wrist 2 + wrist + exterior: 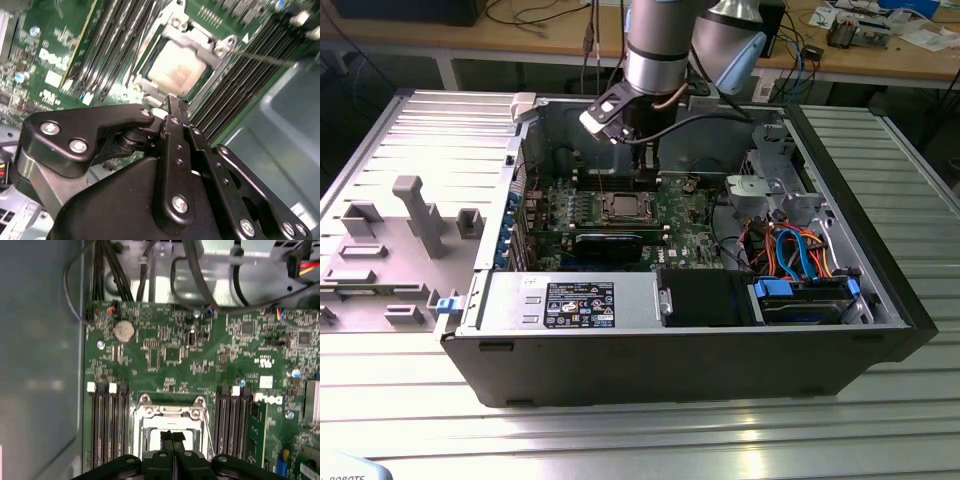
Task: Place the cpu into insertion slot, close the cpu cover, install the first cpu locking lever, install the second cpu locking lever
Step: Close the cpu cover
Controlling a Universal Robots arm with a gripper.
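Claw hangs inside the open computer case on the tabletop, at upper centre of the exterior frame. Its fingers are clenched tip to tip with nothing between them, which is clearest in the first wrist view. The chip already sits in the socket on the green motherboard, silver top facing up. The metal cover frame looks to be lying flat around it, so the placing and cover steps seem done. A thin wire lever angles away from the socket's edge and looks unlatched, though that is hard to confirm. Key relation: in the exterior view the socket lies just below the claw tips and slightly toward the exterior view's left, near but apart. Both wrist views show the tips poised over the socket's near edge, with the lever running alongside the memory slots.
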